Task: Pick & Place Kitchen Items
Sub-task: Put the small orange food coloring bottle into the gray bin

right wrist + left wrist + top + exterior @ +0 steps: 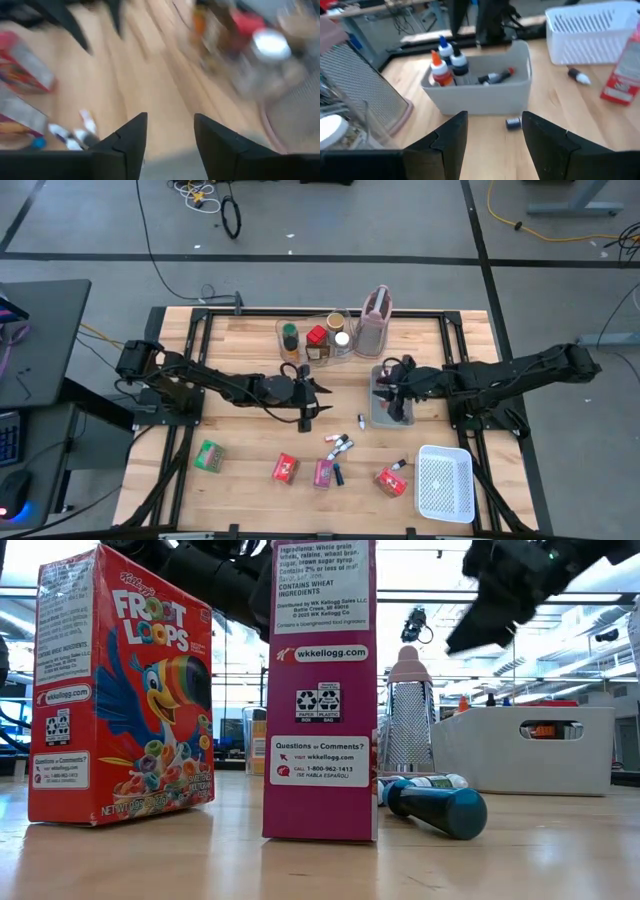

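Low view, front: glossy red Froot Loops box [120,690] and pink carton [322,690] upright on pale wood table [520,860], teal-capped bottle [440,808] lying beside. Beyond, grey tray [480,95] holds small capped bottles [449,65]. Left gripper [492,135] fingers spread, empty; right gripper [170,135] fingers apart, empty, above tray.

The surface [250,435] is pale planked wood with a smooth, faintly satin finish. The cereal packets [122,690] look like glossy printed cardboard. The grey tray [485,92] is matt plastic (so too the white mesh basket [444,482]). The grater [407,725] shows perforated, shiny metal under a pink top.
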Available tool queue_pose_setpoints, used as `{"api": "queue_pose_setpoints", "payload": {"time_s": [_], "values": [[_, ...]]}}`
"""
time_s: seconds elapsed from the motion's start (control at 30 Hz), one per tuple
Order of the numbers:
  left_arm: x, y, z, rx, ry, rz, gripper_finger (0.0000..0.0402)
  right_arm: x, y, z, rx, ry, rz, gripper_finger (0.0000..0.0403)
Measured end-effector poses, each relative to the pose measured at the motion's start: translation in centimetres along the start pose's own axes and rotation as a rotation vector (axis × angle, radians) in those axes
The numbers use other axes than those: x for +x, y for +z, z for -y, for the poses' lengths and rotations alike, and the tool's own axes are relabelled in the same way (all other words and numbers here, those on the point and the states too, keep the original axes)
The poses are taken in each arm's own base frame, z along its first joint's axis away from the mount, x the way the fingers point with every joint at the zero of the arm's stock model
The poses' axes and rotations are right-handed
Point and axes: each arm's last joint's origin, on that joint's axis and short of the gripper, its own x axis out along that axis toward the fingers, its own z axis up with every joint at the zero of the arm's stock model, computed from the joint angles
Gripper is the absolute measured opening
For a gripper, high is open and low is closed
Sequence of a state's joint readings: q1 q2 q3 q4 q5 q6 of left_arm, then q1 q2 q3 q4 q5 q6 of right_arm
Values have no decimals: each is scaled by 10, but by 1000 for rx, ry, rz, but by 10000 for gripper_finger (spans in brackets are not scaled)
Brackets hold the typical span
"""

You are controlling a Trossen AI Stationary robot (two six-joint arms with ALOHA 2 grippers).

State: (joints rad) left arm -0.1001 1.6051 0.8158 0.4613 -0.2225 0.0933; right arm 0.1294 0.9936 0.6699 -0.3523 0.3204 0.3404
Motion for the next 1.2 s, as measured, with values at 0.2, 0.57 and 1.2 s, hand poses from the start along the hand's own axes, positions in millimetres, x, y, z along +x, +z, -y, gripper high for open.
{"api": "queue_pose_setpoints", "payload": {"time_s": [0.2, 0.57, 1.2], "values": [[0, -9, 3, -46, -81, -90, 198, 4, 9, -8, -140, 133, 190, 169], [-5, -7, 24, -107, -205, -80, 178, 4, 11, -9, -201, 140, 235, 169], [40, -16, 57, -106, -263, -185, 221, 3, 16, -11, -184, 170, 290, 169]]}}
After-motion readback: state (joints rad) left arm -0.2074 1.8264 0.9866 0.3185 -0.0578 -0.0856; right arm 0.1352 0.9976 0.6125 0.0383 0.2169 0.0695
